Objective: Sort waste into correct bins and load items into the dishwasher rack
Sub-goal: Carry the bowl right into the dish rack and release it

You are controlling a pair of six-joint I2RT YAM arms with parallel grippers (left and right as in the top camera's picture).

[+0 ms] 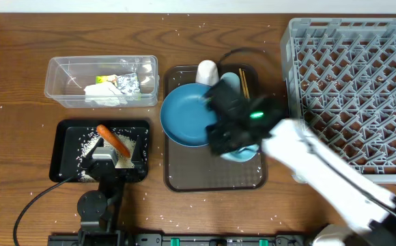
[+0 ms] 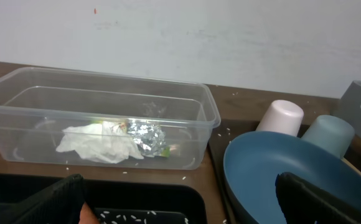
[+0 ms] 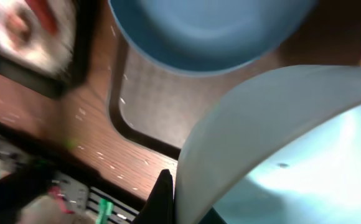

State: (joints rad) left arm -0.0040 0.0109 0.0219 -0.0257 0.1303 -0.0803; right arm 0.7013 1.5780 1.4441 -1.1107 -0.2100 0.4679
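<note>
My right gripper (image 1: 235,140) is shut on the rim of the pale blue bowl (image 3: 280,143), tilted over the brown tray beside the dark-blue plate (image 1: 188,116). My left gripper (image 2: 180,208) is open over the black tray (image 1: 65,147), which holds the carrot (image 1: 112,140) and rice (image 1: 89,147). The clear tub (image 1: 54,75) holds the tissue (image 2: 96,144), foil (image 2: 146,135) and wrapper (image 1: 106,79). The white cup (image 1: 207,70), light-blue cup (image 1: 231,82) and chopsticks (image 1: 244,82) sit at the tray's back. The grey rack (image 1: 362,82) is at the right. A brown lump shows on the rice.
The large brown serving tray (image 1: 211,174) lies in the middle under the plate and cups. Rice grains are scattered on the wooden table. The right arm stretches diagonally from the front right corner.
</note>
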